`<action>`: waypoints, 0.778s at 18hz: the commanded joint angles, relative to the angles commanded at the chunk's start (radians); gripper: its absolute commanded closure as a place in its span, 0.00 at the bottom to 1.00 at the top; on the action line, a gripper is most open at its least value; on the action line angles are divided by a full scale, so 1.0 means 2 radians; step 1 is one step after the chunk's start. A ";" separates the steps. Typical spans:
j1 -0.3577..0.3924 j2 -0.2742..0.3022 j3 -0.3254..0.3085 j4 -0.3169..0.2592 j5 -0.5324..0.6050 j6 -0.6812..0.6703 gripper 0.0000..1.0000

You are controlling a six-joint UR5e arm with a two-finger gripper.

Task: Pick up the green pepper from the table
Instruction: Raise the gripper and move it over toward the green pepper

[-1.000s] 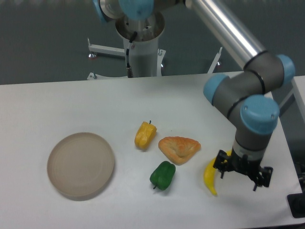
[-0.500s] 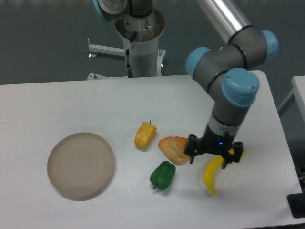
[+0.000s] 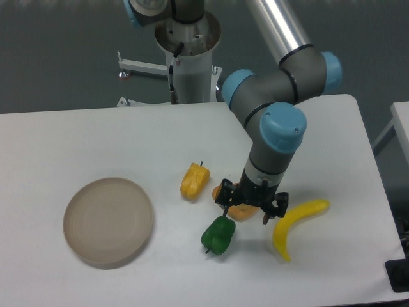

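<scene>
The green pepper (image 3: 218,235) lies on the white table (image 3: 96,141), in front of the middle, glossy and dark green. My gripper (image 3: 250,205) hangs open above the table, just up and to the right of the pepper, over an orange-brown pastry (image 3: 238,211) that it mostly hides. The fingers are spread and hold nothing.
A yellow-orange pepper (image 3: 194,180) lies up and left of the green one. A banana (image 3: 294,224) lies to the right of the gripper. A round beige plate (image 3: 108,221) sits at the front left. The arm's base column (image 3: 189,64) stands at the table's far edge.
The gripper has moved left across the table, from over the banana to over the pastry, close to the green pepper. The banana now shows in full. The objects have not moved.
</scene>
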 joint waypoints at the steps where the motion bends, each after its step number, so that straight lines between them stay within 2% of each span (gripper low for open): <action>1: -0.005 -0.001 -0.002 0.001 0.008 0.015 0.00; 9: -0.017 -0.013 -0.003 0.002 0.016 0.048 0.00; 14: -0.026 -0.023 -0.008 0.016 0.018 0.048 0.00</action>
